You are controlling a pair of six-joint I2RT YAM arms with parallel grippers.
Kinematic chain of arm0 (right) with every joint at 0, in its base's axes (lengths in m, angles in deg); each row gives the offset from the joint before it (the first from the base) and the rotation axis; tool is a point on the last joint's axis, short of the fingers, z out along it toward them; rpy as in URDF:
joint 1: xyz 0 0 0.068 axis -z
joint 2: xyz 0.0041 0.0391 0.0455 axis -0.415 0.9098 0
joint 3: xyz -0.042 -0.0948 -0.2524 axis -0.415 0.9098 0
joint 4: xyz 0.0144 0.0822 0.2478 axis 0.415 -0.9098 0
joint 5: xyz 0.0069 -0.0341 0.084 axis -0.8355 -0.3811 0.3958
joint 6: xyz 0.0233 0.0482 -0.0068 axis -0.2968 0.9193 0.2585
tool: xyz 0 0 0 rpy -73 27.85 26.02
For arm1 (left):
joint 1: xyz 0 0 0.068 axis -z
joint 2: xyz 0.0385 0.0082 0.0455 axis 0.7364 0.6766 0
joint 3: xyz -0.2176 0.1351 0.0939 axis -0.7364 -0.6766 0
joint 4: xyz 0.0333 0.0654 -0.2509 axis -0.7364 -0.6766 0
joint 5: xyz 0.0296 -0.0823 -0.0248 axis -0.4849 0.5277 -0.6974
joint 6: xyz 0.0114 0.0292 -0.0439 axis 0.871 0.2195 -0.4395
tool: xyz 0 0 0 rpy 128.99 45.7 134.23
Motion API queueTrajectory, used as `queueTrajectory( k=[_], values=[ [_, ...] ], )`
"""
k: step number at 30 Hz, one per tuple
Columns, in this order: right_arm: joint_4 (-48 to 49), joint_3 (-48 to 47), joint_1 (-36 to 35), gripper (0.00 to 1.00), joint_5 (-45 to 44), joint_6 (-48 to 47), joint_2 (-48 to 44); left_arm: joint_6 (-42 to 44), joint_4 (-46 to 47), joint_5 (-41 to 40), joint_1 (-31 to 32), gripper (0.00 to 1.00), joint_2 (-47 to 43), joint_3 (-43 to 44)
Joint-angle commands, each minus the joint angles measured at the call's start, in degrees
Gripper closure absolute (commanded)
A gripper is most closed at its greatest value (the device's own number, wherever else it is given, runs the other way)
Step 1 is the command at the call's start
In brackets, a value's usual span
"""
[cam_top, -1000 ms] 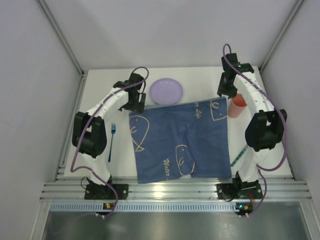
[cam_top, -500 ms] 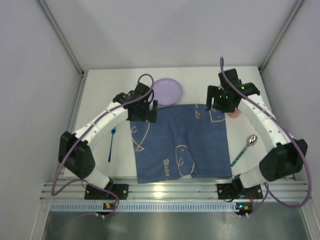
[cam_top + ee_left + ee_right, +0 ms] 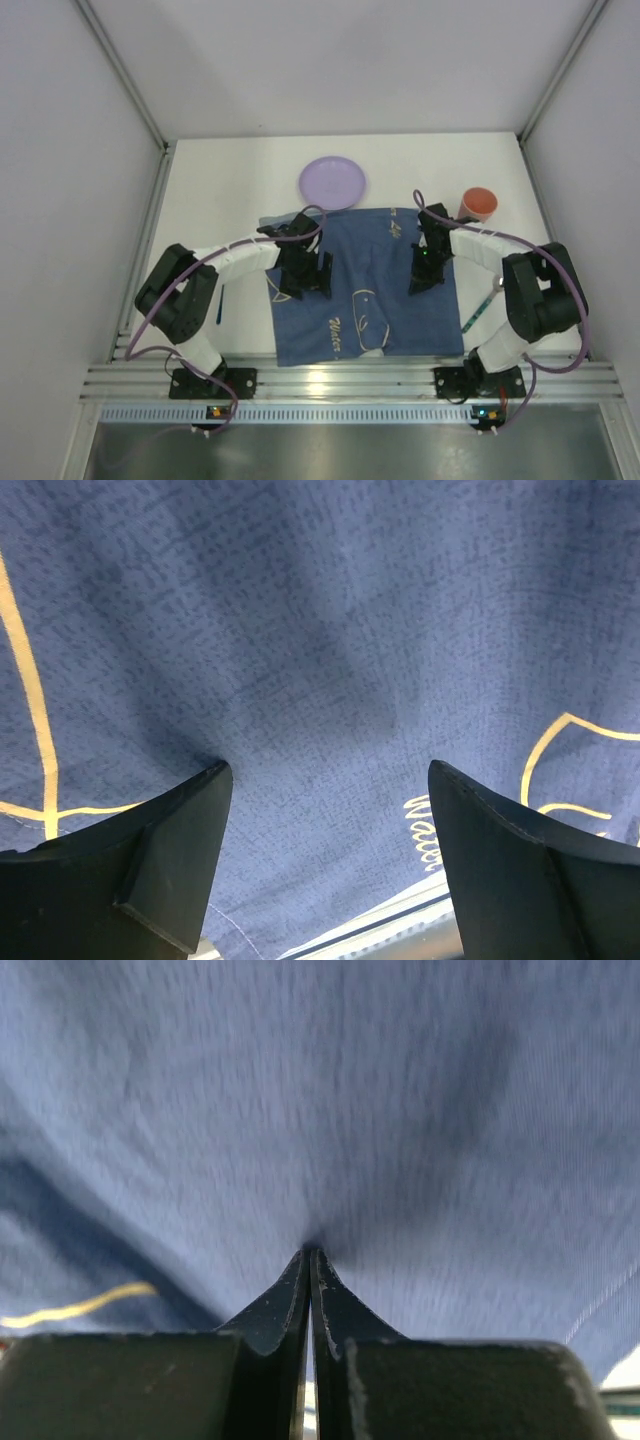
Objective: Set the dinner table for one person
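The dinner table (image 3: pixel 215 190) is a white top with a dark blue cloth (image 3: pixel 390 300) spread on its near middle. A purple plate (image 3: pixel 332 183) lies just behind the cloth, and an orange cup (image 3: pixel 479 203) stands at the back right. My left gripper (image 3: pixel 305 272) (image 3: pixel 327 770) is open, its two fingers set wide apart low over the cloth's left half. My right gripper (image 3: pixel 425 272) (image 3: pixel 310 1250) is shut on the cloth's right half. The fabric (image 3: pixel 330 1110) puckers into folds at its tips.
A blue fork (image 3: pixel 220 305) lies left of the cloth, mostly hidden by the left arm. A teal-handled spoon (image 3: pixel 480 310) lies right of the cloth beside the right arm. Grey walls close in the sides and back. A ribbed aluminium rail (image 3: pixel 340 385) runs along the near edge.
Both arms have swung from the back of the table down onto the cloth. The right gripper opened on the way and has shut at the fabric. The cup now stands uncovered.
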Motion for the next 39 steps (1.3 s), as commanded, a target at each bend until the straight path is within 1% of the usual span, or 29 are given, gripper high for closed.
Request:
queueTrajectory(
  k=[1,6,9,12,15,19,21,26,33,35,36,37,38,39],
  values=[
    [5.62,0.0,0.04,1.0,-0.95,-0.79,1.87,0.97,-0.36,-2.69,0.28,0.16,3.52,1.03],
    [5.27,2.37,3.64,1.0,-5.07,-1.06,5.39,5.45,-7.49,-9.39,0.01,0.16,5.81,3.67],
    [4.56,2.82,5.14,1.0,-7.45,-1.4,5.31,6.86,-11.01,-13.77,-0.42,0.16,5.99,4.38],
    [3.77,2.29,5.76,1.0,-8.33,-1.49,4.78,7.31,-12.6,-15.72,-1.13,0.17,5.38,4.12],
    [1.75,1.07,5.93,1.0,-11.4,-1.58,4.34,7.48,-14.53,-18.0,-1.92,0.17,5.38,4.11],
    [-0.44,0.44,6.29,1.0,-14.05,-2.11,3.11,8.1,-15.06,-18.27,-2.45,0.18,4.68,4.55],
    [-1.76,0.62,6.46,1.0,-15.97,-1.85,1.89,8.1,-15.76,-20.28,-2.45,0.17,5.02,5.52],
    [-3.52,1.76,6.81,1.0,-15.11,-1.41,-0.4,9.41,-16.99,-21.08,-3.15,0.17,6.69,9.47],
    [-4.58,0.63,6.81,1.0,-9.49,-1.05,-2.86,11.7,-20.15,-21.87,-4.21,0.17,11.35,16.06],
    [-5.45,-0.43,6.81,1.0,-8.26,-1.23,-3.48,11.44,-22.78,-23.01,-4.21,0.17,11.09,19.22],
    [-5.98,-2.0,6.81,1.0,-7.73,-1.58,-4.35,10.74,-25.67,-23.28,-4.21,0.17,9.96,20.28],
    [-7.2,-2.89,6.81,0.99,-7.46,-1.84,-4.97,10.3,-27.18,-23.28,-4.21,0.16,8.99,22.55],
    [-7.82,-4.98,6.9,0.95,-7.11,-2.37,-6.02,9.25,-29.63,-23.02,-4.29,0.16,7.07,23.79],
    [-8.7,-6.14,6.81,0.95,-6.93,-2.46,-6.55,8.81,-31.04,-22.67,-4.21,0.16,6.09,25.11]
  ],
)
